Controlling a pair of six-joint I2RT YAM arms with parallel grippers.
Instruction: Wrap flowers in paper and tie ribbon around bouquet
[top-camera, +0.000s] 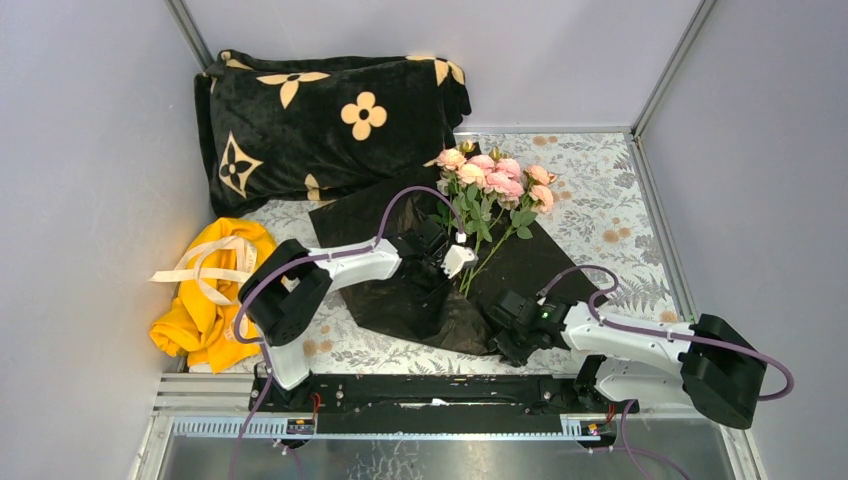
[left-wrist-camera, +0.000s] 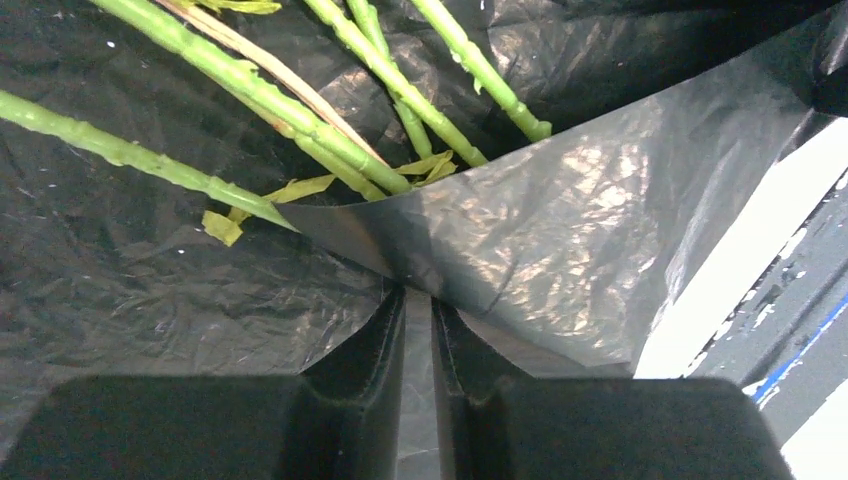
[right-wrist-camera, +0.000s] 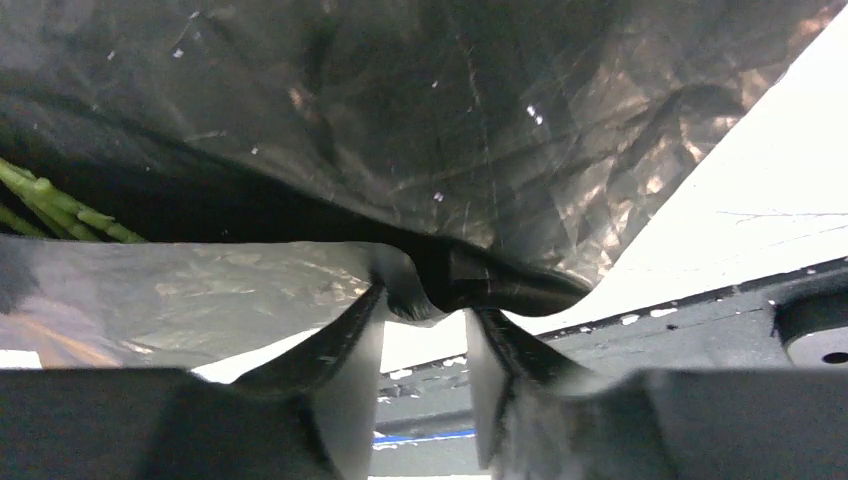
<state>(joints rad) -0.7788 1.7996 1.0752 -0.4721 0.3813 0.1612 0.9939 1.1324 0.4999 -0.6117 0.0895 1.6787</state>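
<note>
Plain pale grey walls (top-camera: 90, 120) close in the desk (top-camera: 590, 160) on three sides, joined by slim metal posts (top-camera: 668, 62). A cloth (top-camera: 625, 250) printed with grey leaves, perhaps tan blossoms, covers it. Light is soft and even.

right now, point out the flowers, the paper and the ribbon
the flowers (top-camera: 495, 175), top view, pink blooms
the paper (top-camera: 545, 262), top view, flat part right of the stems
the ribbon (top-camera: 200, 271), top view, flat strip at far left

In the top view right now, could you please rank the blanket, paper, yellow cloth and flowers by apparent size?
Largest: the blanket and the paper, too alike to rank.
Then the yellow cloth.
Smallest: the flowers.
</note>
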